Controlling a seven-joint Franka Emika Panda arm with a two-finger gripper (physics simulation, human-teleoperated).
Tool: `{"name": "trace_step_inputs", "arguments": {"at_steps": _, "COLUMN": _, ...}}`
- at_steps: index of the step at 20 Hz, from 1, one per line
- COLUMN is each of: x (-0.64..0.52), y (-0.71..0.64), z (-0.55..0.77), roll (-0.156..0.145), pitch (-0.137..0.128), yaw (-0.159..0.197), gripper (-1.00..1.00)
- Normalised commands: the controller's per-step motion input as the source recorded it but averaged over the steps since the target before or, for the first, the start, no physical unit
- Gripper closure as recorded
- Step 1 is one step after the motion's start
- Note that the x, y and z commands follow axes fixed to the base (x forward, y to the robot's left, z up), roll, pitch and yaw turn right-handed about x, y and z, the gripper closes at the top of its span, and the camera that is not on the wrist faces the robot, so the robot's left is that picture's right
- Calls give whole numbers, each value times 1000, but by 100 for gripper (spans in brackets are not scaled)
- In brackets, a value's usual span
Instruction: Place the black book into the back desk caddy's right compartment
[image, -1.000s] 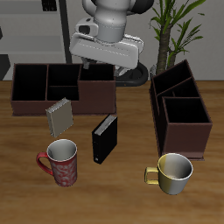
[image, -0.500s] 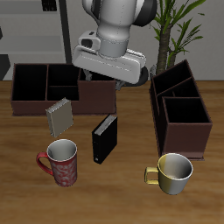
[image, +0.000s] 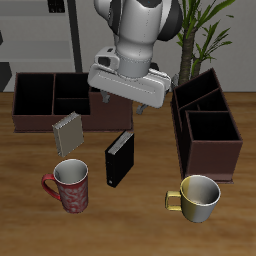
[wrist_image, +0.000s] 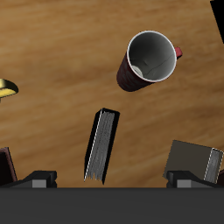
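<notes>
1. Gripper (image: 126, 108): hangs above the table, over the gap between the back caddy and the book. Your jaws stand wide apart and hold nothing; the wrist view shows both fingertips (wrist_image: 41, 178) spread with the book on the table between them.
2. Book (image: 119, 158): black, standing upright on the table's middle, nearer the front edge than the back caddy and apart from it. Pale page edge shows in the wrist view (wrist_image: 102, 145).
3. Back caddy (image: 40, 120): along the table's back edge, long side facing you. Its right compartment (image: 112, 99) is partly hidden by your gripper.
4. Notepad (image: 68, 132): stands upright just in front of the back caddy.
5. Red mug (image: 72, 185): near the front edge.
6. Yellow mug (image: 199, 197): near the front edge.
7. Second caddy (image: 207, 128): seen end-on at the table's side edge.
</notes>
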Motion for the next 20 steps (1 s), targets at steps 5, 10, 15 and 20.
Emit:
{"name": "trace_step_inputs", "arguments": {"at_steps": 5, "x": 72, "y": -130, "z": -234, "roll": -1, "pitch": -34, "yaw": -38, "gripper": -100}}
{"name": "trace_step_inputs", "arguments": {"at_steps": 10, "x": 55, "y": -53, "z": -243, "roll": 40, "pitch": -24, "yaw": -54, "gripper": -100}}
{"name": "trace_step_inputs", "arguments": {"at_steps": 15, "x": 42, "y": -29, "z": -262, "roll": 43, "pitch": -17, "yaw": -33, "gripper": -100}}
{"name": "trace_step_inputs", "arguments": {"at_steps": 20, "x": 68, "y": 21, "z": -233, "roll": 21, "pitch": -2, "yaw": -9, "gripper": -100}}
